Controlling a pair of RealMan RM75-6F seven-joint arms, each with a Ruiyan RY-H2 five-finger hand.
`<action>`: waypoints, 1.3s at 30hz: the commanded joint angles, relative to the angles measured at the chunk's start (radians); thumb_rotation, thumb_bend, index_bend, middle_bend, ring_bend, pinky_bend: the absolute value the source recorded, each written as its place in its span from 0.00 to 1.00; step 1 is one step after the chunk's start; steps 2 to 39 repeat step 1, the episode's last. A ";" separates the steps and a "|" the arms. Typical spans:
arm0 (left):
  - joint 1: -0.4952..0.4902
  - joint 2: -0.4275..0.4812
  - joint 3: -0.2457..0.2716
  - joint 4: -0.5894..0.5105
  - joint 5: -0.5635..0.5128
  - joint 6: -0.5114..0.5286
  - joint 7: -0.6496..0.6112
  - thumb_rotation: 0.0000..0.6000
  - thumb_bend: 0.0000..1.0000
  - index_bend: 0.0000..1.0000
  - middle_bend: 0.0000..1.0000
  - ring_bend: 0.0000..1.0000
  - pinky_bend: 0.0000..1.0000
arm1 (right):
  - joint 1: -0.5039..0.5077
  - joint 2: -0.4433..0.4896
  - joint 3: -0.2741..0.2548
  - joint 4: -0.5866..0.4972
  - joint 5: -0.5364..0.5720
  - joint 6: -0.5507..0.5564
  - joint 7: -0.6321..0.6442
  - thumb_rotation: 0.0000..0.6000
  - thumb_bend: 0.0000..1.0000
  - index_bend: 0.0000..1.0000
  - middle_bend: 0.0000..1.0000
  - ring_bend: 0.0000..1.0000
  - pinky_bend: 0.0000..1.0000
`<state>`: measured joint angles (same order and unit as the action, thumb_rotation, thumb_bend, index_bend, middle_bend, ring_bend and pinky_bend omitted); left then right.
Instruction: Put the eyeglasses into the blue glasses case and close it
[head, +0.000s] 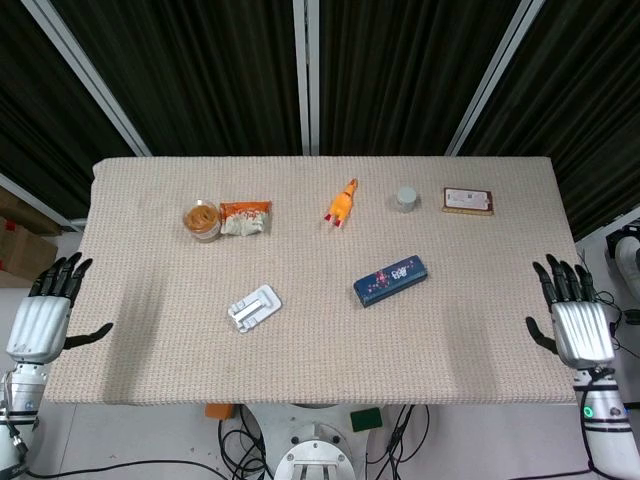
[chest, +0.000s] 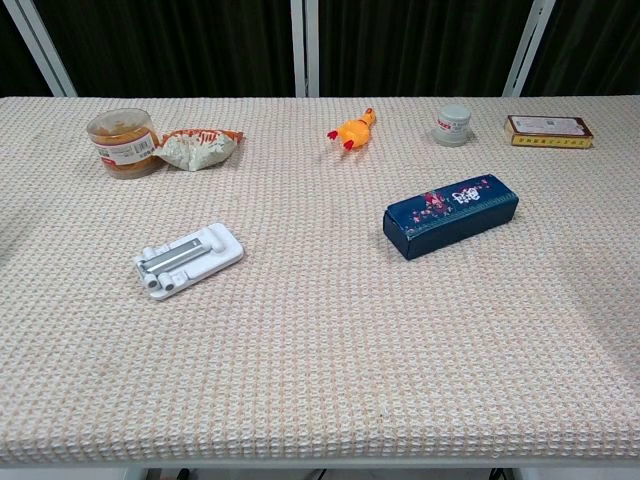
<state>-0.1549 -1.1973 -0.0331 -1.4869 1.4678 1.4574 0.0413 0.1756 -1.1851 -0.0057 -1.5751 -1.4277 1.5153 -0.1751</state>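
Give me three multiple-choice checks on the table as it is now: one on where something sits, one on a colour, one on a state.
1. What lies nearest the jar?
A. snack packet
B. blue case
C. white pot

2. What colour is the toy chicken?
A. green
B. yellow-orange
C. purple

3. How is the blue case?
A. closed, untouched
B. open, glasses beside it
C. gripped by the right hand

Answers:
1. A, the snack packet lies right beside the jar.
2. B, its body is yellow-orange.
3. A, its lid is down, and the left hand and right hand hang open off the table edges.
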 joint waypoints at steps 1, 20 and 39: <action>0.012 0.012 0.007 -0.013 0.008 0.012 0.009 0.74 0.10 0.00 0.00 0.00 0.14 | -0.044 0.001 -0.021 0.010 -0.004 0.036 0.027 1.00 0.33 0.00 0.00 0.00 0.00; 0.012 0.012 0.007 -0.013 0.008 0.012 0.009 0.74 0.10 0.00 0.00 0.00 0.14 | -0.044 0.001 -0.021 0.010 -0.004 0.036 0.027 1.00 0.33 0.00 0.00 0.00 0.00; 0.012 0.012 0.007 -0.013 0.008 0.012 0.009 0.74 0.10 0.00 0.00 0.00 0.14 | -0.044 0.001 -0.021 0.010 -0.004 0.036 0.027 1.00 0.33 0.00 0.00 0.00 0.00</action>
